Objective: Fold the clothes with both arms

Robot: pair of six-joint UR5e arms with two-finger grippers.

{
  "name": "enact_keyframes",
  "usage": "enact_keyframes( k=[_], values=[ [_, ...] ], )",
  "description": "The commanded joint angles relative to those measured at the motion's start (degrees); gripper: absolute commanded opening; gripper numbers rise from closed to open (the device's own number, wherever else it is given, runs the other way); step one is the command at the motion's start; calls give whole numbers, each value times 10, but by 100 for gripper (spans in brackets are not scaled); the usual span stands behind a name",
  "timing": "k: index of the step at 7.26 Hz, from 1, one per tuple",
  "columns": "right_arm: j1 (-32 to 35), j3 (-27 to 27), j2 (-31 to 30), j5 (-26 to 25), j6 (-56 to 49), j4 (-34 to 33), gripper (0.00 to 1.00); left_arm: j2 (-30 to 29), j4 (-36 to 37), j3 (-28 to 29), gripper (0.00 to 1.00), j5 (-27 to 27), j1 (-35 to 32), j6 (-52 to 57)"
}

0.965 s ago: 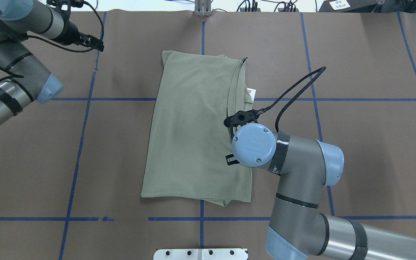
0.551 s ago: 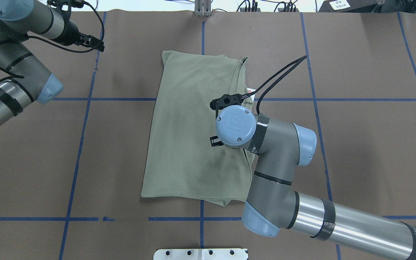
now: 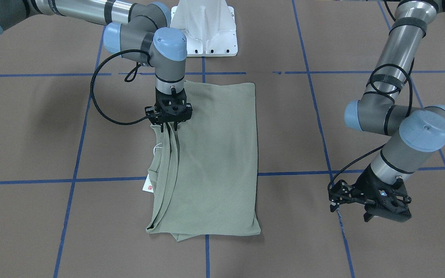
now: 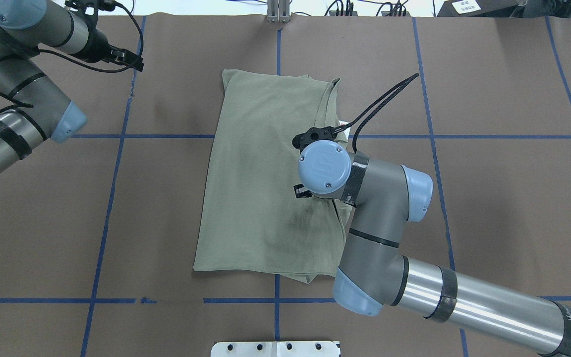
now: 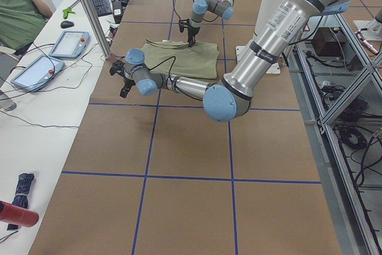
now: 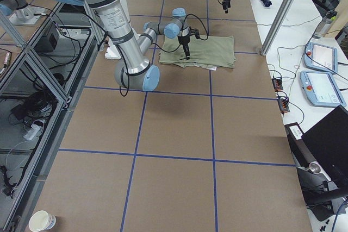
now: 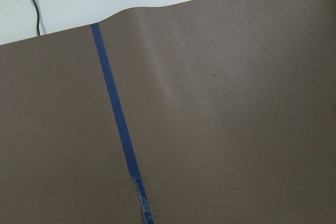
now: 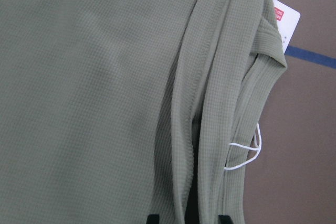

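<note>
We see the olive-green shirt (image 4: 260,173) folded lengthwise at the middle of the table (image 4: 488,208), with its hang tag (image 3: 148,184) peeking out. Our right gripper (image 3: 169,129) stands on its layered edge, fingers parted astride the folds. The left gripper (image 4: 134,60) hovers well apart, and it is wide open.

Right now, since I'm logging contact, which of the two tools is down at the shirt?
The right tool, at the layered edge of the shirt by the hang tag; the left tool hangs over the table.
</note>
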Motion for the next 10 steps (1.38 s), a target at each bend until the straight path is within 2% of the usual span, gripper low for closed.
enact_keyframes(
  k=[1,2,4,5,7,8,9,10],
  values=[
    [8,4,-10,1,-29,-38,49,0,0,0,100,0,0,0],
    [14,9,-28,2,-31,-38,49,0,0,0,100,0,0,0],
    [29,62,-78,2,-65,-50,48,0,0,0,100,0,0,0],
    [31,67,-82,2,-66,-50,49,0,0,0,100,0,0,0],
    [40,56,-46,1,-43,-43,74,0,0,0,100,0,0,0],
    [51,12,5,4,-24,-43,83,0,0,0,100,0,0,0],
    [64,-39,50,10,-24,-41,85,0,0,1,100,0,0,1],
    [75,-85,64,18,-21,15,85,0,0,0,100,0,0,0]
  ],
)
